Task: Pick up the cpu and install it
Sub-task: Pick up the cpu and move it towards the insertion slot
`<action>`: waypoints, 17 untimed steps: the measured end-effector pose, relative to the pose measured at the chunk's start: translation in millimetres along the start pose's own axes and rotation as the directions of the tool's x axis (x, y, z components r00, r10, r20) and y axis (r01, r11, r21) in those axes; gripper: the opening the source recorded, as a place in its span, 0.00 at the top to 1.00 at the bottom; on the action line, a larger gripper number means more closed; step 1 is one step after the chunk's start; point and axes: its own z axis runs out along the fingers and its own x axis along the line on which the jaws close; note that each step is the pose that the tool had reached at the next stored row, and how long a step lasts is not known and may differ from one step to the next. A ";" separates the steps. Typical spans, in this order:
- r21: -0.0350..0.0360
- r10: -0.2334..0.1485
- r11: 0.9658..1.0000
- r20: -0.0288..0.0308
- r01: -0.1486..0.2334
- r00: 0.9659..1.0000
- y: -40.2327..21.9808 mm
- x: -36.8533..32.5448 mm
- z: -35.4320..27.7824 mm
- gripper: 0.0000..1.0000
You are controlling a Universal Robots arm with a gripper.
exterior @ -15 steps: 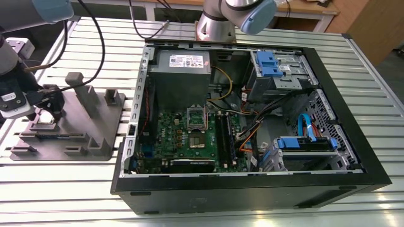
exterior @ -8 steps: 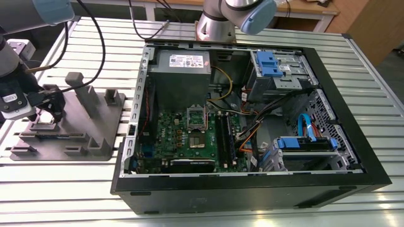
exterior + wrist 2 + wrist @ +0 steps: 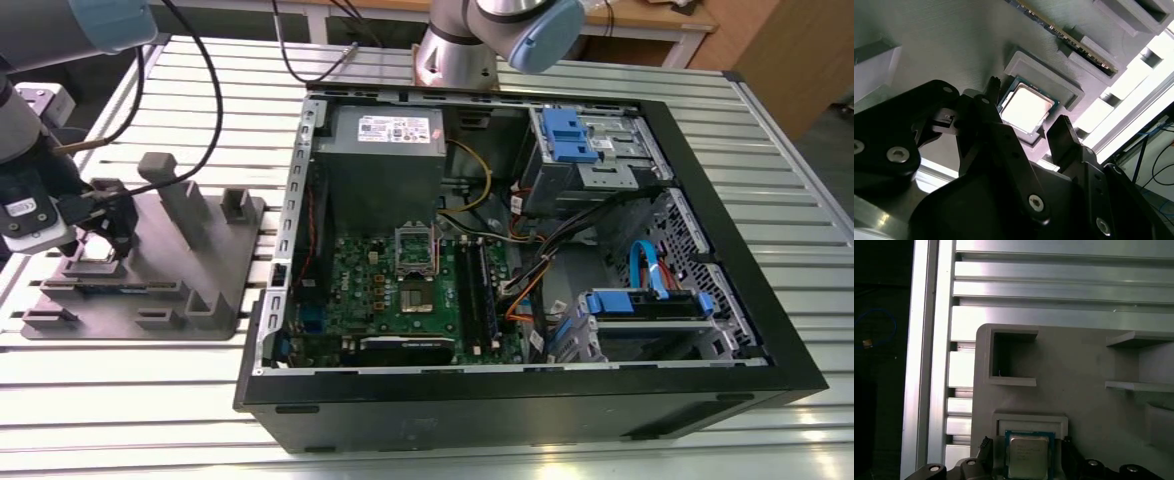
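Note:
The cpu (image 3: 1026,107), a small square chip with a silvery top, lies flat in a shallow pocket of the grey fixture plate (image 3: 174,280); the first wrist view shows the cpu (image 3: 1027,456) too. My gripper (image 3: 102,238) hangs over that pocket at the exterior view's left. In the second wrist view my gripper (image 3: 1026,109) is open, one black finger (image 3: 1060,134) on each side of the chip, close to its edges. The green motherboard (image 3: 400,300) lies inside the open computer case, its metal socket frame (image 3: 414,243) standing up.
The black computer case (image 3: 534,400) takes up the middle and the exterior view's right of the slatted metal table (image 3: 134,400). Upright blocks (image 3: 174,195) rise from the fixture plate beside my gripper. Cables (image 3: 214,90) hang across the back left.

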 end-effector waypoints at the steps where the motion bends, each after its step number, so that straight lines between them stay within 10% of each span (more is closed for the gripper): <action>1: 0.000 0.000 1.000 0.000 0.000 1.000 0.0 0.0 -0.3 0.35; 17: 0.000 0.035 0.999 0.001 -0.035 0.999 -1.7 0.1 -1.1 0.35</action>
